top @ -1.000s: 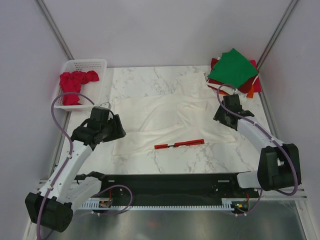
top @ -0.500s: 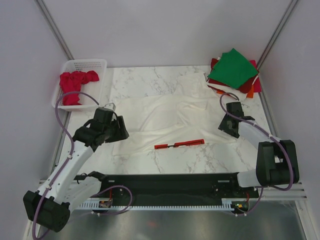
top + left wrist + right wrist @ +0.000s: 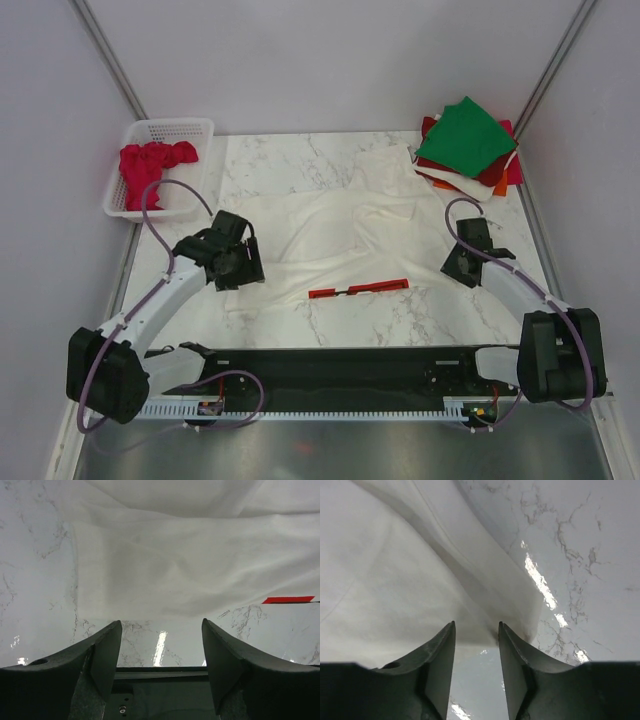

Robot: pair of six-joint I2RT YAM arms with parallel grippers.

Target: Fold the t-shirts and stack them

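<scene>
Left claw (image 3: 161, 630) is hanging wide open, gripping nothing, w/ the cream t-shirt (image 3: 340, 235) hem lying just ahead of its tips on the tabletop (image 3: 400, 310). Right claw (image 3: 476, 627) is sitting part-open, the shirt's edge reaching between its jaws but not pinched. Likely risks: left biting short & catching bare marble, or right catching only one layer, leaving cloth slipping & the fold going crooked.
</scene>
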